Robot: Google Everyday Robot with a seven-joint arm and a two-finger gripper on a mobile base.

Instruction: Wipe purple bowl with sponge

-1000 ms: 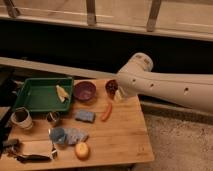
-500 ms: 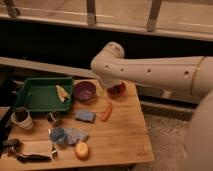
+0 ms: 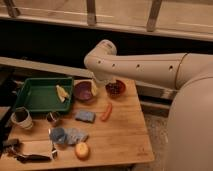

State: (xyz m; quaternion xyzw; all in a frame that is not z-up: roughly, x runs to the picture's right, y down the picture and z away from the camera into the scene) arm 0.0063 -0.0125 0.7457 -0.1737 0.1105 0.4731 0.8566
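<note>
Wooden tabletop (image 3: 125,137). Nearest the front edge: orange-yellow fruit (image 3: 81,150), with a crumpled light-blue cloth (image 3: 67,135) just behind it to the left. Further in: sponge (image 3: 85,116), blue-grey, lying flat and free, beside a red-orange vegetable (image 3: 106,111). Behind these: green tray (image 3: 30,95) at left, purple bowl (image 3: 81,92) just right of it, red-brown bowl (image 3: 115,88) right again. Gripper (image 3: 94,88) hanging at the purple bowl's right rim, between the two bowls. Jaws spread wide, gripping nothing, away from the sponge. Contact with the bowl: cannot tell.
</note>
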